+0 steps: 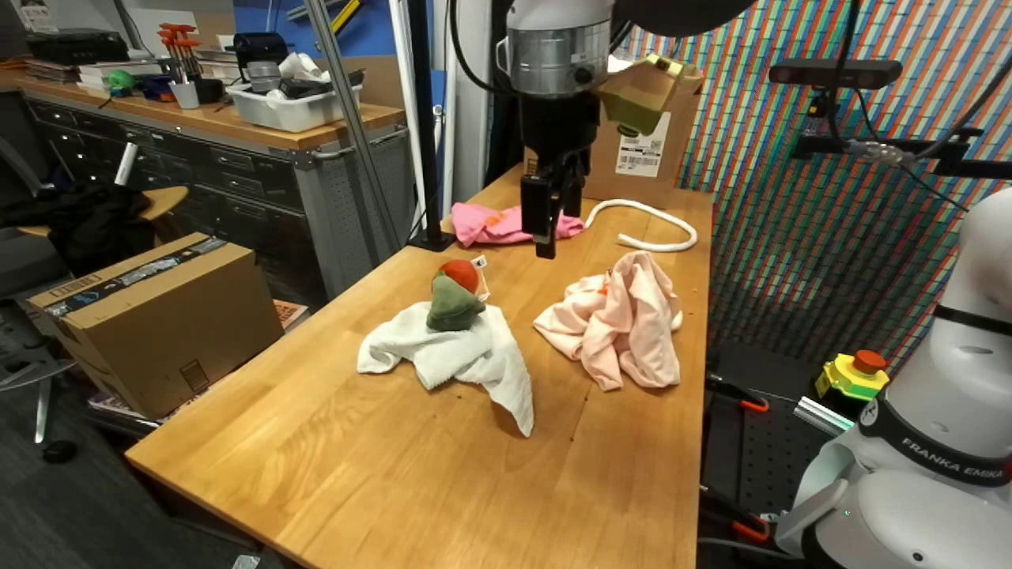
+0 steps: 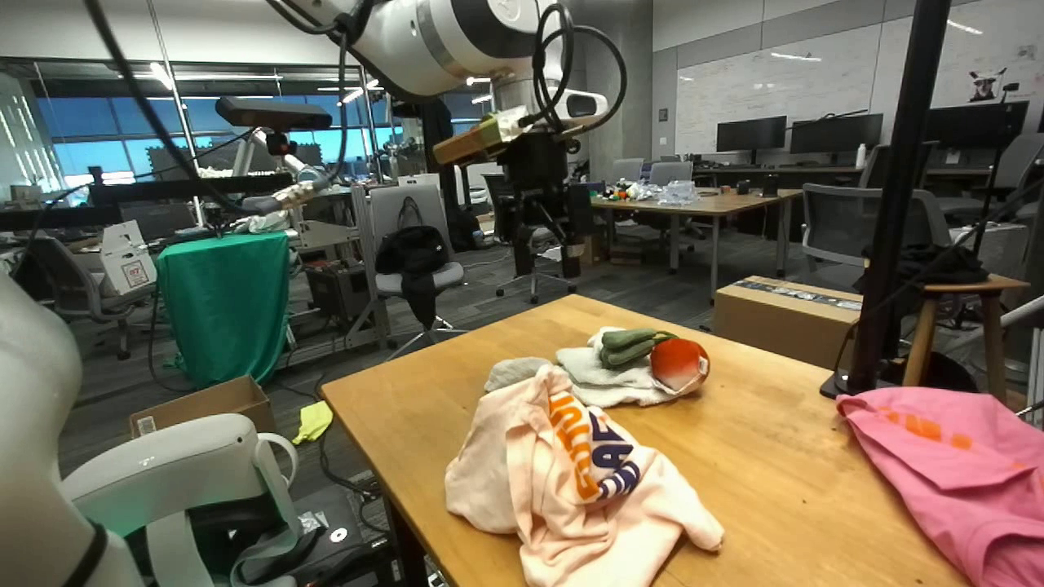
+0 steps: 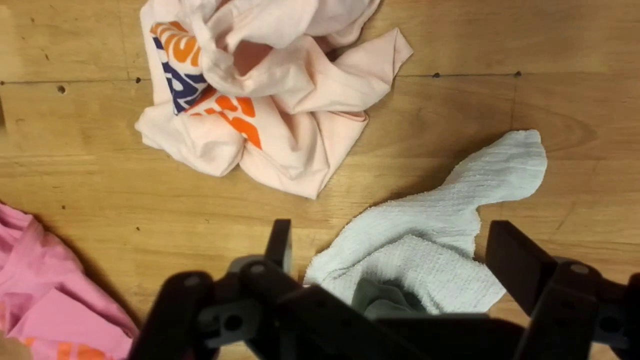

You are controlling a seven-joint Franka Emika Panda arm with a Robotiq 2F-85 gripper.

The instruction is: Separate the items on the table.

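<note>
Gripper (image 3: pixel 390 245) has jaws wide apart, grips nothing, and in wrist view blocks much of the green toy (image 3: pixel 377 297) on the white cloth (image 3: pixel 425 235) below, with peach cloth (image 3: pixel 280 85) and pink cloth (image 3: pixel 60 300) farther out, both cut off.

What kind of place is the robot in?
Probably a robotics lab. In an exterior view there's a robot arm with a red-topped yellow button box beside it, and in an exterior view a whiteboard hangs on the wall behind computer monitors.
</note>
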